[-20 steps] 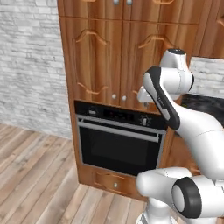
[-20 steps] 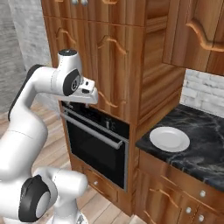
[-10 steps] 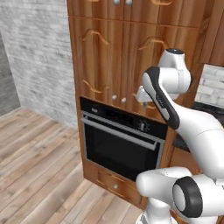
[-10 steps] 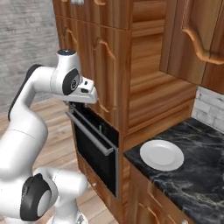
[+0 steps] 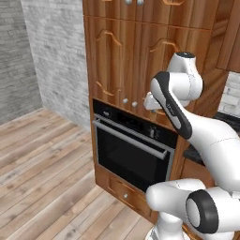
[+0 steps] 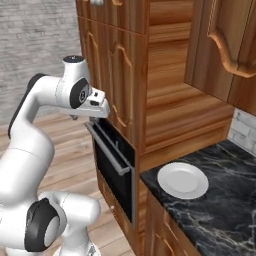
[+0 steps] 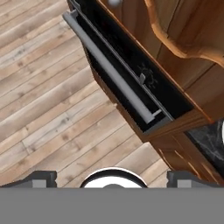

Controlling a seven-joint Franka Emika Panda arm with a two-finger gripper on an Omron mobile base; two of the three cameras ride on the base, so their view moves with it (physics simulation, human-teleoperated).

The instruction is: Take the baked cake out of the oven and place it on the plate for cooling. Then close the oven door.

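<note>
black oven (image 5: 133,150) built into tall brown wood cabinetry (image 5: 126,56), shut; oven door (image 6: 111,170) closed flat against the front, dark glass window below a long horizontal silver bar handle (image 5: 131,137); control panel strip (image 5: 133,122) just above the handle, with a small knob showing in the hand view; 2 small round silver knobs (image 5: 130,102) on the wooden cabinet doors directly above the oven; a wooden drawer (image 5: 125,194) with 1 knob beneath the oven; baked cake impossible to locate with the door closed; round white plate (image 6: 183,179) lying flat on the dark marbled table (image 6: 220,210), to the right of the oven and well apart from the arm; pincer (image 6: 97,107) raised in front of the upper cabinet doors, just above the level of the control panel strip, near the cabinetry but not touching it; in the hand view the 2 dark fingertips (image 7: 41,178) set far apart at the bottom corners, jaws spread wide with nothing between them; same view looking down along the oven front, handle (image 7: 111,72) running diagonally, wood plank floor (image 7: 39,83) below and to the left; grey brick wall (image 5: 51,61) to the left of the cabinetry in the left base view; wall cabinet (image 6: 225,45) with a curved wooden trim hanging above the table in the right base view.
</note>
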